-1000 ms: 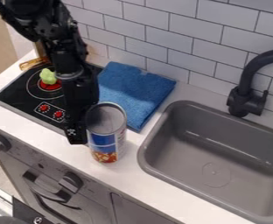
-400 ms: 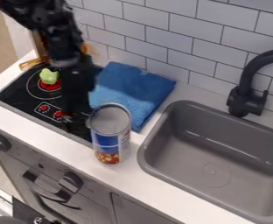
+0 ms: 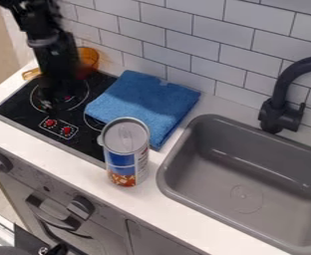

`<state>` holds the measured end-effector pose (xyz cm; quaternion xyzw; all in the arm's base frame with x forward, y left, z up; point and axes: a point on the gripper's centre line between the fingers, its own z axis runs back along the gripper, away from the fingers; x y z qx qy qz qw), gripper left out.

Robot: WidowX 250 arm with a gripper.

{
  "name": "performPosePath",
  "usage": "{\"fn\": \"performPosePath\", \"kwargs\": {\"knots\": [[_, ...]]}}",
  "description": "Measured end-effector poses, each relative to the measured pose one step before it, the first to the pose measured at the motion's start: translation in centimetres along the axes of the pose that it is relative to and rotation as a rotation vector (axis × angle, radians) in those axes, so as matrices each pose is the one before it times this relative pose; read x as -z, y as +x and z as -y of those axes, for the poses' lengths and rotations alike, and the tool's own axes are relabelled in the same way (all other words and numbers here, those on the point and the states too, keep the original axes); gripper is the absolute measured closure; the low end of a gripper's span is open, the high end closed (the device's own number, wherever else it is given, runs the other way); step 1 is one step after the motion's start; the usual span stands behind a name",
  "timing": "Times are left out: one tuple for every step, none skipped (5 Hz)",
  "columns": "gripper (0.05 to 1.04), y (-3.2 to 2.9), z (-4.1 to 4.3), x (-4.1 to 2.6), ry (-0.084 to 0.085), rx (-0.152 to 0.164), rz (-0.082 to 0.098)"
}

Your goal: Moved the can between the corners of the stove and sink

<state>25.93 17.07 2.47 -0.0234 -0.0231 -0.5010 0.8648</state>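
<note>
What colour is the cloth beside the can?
The cloth is blue, plain to see in the camera view.

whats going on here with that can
A robot arm is on a can-moving job, but nothing is handling the can right now. It stands upright on the counter between the stove and the sink. The gripper hangs over the stove, apart from it.

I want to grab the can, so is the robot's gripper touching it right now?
Apart. In the camera view, the gripper is over the far-left burner, the can stands nearer the sink, and black stovetop shows between them.
</note>
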Motion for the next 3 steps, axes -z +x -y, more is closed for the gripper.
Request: {"fn": "performPosePath", "kwargs": {"knots": [[0.083, -2.129, -2.233, -0.922, 0.0245, -0.0420, 0.0369], [0.083, -1.429, -2.425, 0.017, 0.0362, -0.0915, 0.0596], [0.083, -0.980, -2.432, -0.470, 0.0158, -0.1323, 0.0707]]}}
